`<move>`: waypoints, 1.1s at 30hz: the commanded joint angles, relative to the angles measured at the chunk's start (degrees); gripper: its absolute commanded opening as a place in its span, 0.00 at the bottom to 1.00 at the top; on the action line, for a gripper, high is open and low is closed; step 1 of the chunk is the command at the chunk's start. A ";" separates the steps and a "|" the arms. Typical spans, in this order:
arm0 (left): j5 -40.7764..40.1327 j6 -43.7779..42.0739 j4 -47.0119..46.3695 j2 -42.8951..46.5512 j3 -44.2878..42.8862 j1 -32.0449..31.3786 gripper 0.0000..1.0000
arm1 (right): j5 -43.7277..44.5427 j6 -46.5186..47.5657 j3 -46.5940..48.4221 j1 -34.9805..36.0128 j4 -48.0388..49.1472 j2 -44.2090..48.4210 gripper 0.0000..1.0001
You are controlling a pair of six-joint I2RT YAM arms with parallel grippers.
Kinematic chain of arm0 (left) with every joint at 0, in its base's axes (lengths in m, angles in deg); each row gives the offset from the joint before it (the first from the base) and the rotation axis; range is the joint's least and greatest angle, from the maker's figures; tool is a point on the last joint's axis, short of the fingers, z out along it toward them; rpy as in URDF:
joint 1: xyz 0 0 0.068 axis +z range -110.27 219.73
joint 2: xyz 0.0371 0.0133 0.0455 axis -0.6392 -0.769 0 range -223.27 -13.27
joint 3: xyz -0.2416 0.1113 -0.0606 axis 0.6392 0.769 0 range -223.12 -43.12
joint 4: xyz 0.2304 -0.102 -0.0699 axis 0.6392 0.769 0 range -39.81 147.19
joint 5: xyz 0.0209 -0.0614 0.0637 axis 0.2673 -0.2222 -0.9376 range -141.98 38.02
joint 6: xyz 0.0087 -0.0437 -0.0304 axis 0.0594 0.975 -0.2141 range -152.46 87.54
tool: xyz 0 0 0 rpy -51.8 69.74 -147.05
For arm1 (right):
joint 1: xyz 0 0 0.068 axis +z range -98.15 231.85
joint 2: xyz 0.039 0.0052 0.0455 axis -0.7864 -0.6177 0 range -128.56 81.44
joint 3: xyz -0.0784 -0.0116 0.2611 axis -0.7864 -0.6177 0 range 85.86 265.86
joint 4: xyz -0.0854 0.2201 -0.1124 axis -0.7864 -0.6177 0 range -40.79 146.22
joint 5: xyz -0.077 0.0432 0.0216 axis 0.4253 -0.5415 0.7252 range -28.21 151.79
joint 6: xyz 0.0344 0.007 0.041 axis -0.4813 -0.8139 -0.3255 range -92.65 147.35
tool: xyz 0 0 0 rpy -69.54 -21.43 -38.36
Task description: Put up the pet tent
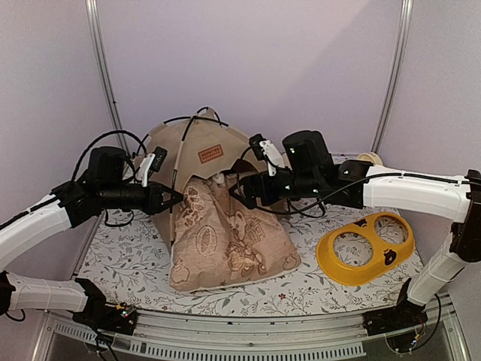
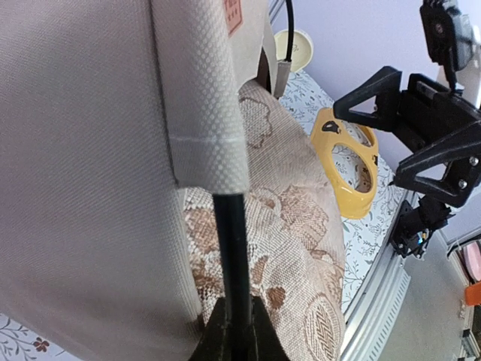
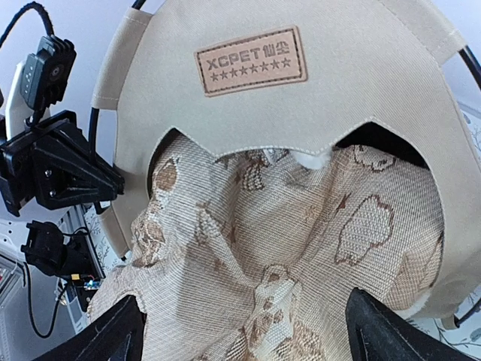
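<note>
Grips the thin black pole (image 2: 231, 248) of the pet tent (image 1: 233, 143) tight in the left end effector (image 2: 237, 335), just under the tan sleeve hem. Spreads the right end effector (image 3: 244, 331) wide and empty before the tent's doorway, near the beige pillow (image 1: 225, 241) bulging out. Finds the tent domed on the flowered desk (image 1: 120, 256) between both end effectors, brown label patch (image 3: 250, 62) above the opening.
</note>
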 commanded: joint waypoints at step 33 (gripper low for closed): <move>7.12 -0.95 -1.74 -2.15 -1.20 -0.67 0.00 | 1.53 -12.68 -9.95 -1.60 3.70 1.19 0.00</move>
